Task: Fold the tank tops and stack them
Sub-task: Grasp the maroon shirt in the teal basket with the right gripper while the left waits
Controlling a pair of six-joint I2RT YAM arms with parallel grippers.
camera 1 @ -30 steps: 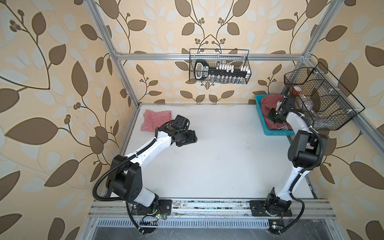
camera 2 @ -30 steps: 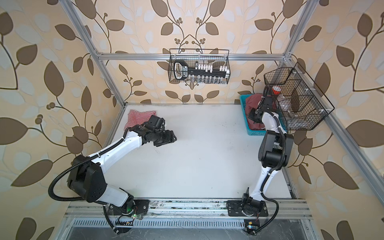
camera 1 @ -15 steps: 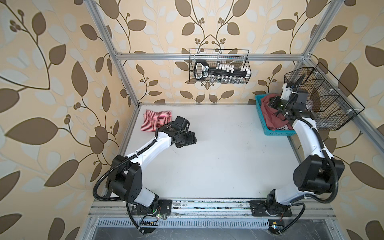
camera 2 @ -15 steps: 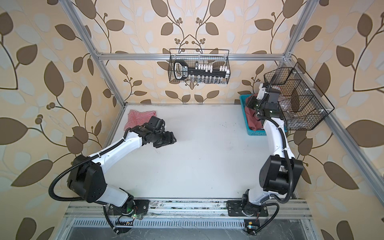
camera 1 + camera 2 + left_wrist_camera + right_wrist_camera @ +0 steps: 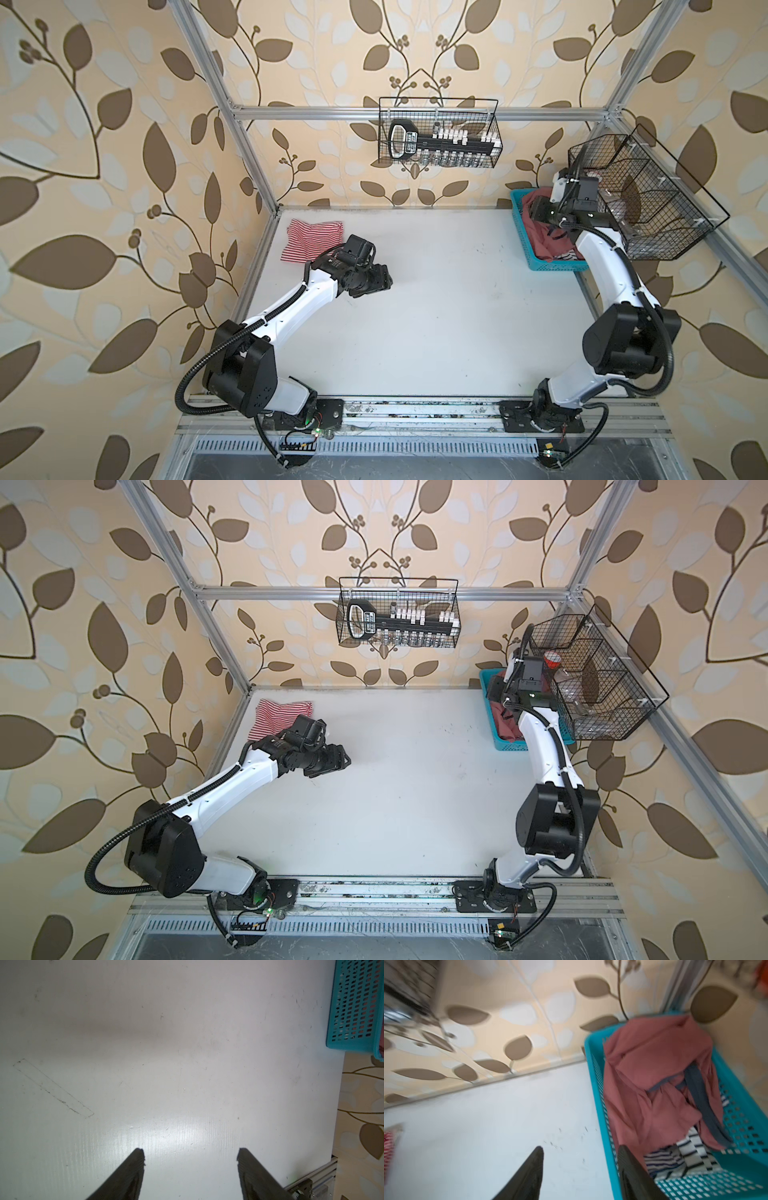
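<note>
**Both pincers spread and empty; one top on the counter, one in the basket**

The left arm reaches from its front mount in a low diagonal, elbow bent. Its left pincer [image 5: 190,1155] points across the bare counter [image 5: 436,324] with its fingers spread, gripping nothing. The red-and-white striped tank top [image 5: 309,243] lies folded near the back left corner, just behind that wrist.

The right arm rises to a high elbow, then stretches back. Its right pincer [image 5: 581,1148] hangs spread and empty above the inner wall of the teal basket [image 5: 741,1126]. The dusty red tank top [image 5: 654,1076] lies crumpled in the basket, over a navy-and-white striped cloth [image 5: 683,1153].
</note>
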